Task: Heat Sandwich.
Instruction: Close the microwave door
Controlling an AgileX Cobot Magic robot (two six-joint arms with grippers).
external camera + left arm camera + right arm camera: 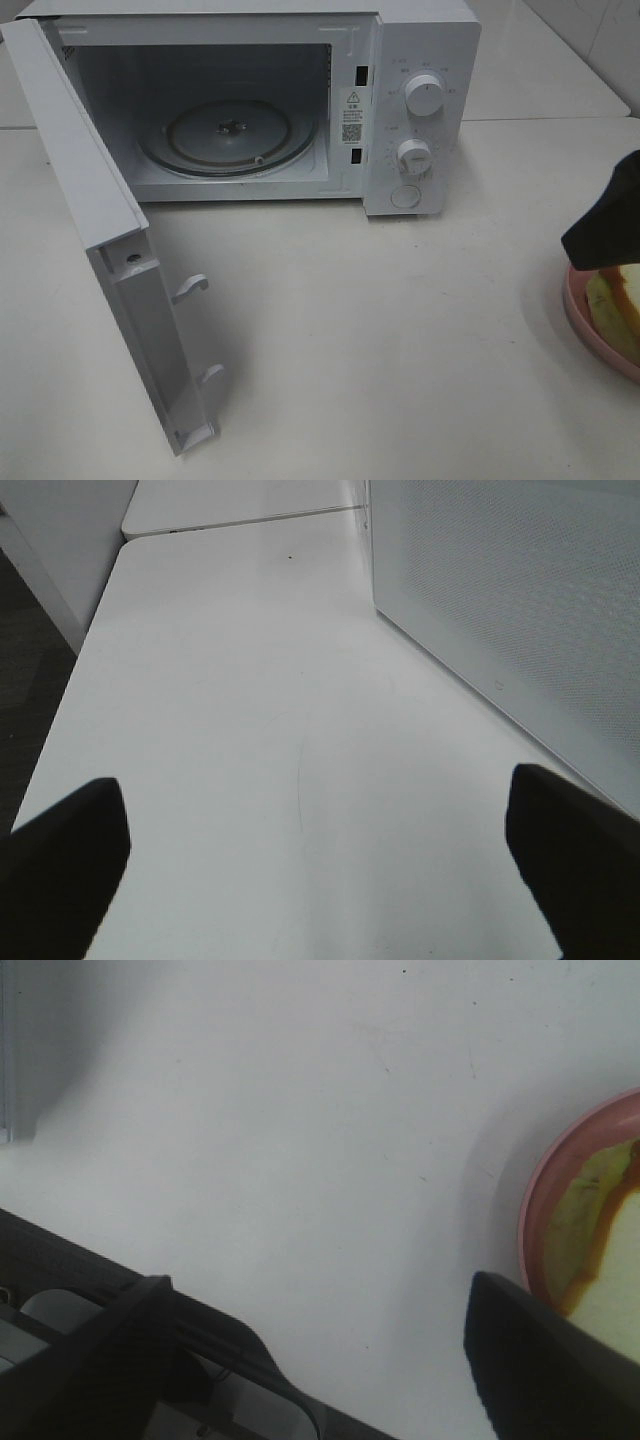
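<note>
The sandwich point(622, 308), pale bread with yellow-green filling, lies on a round pink plate point(580, 305) at the table's right edge, partly cut off by the frame. In the right wrist view the sandwich point(590, 1225) and the plate point(532, 1210) sit beside one finger point(545, 1360). My right gripper point(320, 1360) is open and empty; it shows as a black shape point(605, 225) over the plate's far edge. My left gripper point(315, 865) is open and empty above bare table, out of the high view.
A white microwave point(425, 100) stands at the back with a glass turntable point(228, 135) inside. Its door point(100, 230) is swung wide open to the left, and its mesh panel point(520, 600) is close beside my left gripper. The table point(380, 340) is white.
</note>
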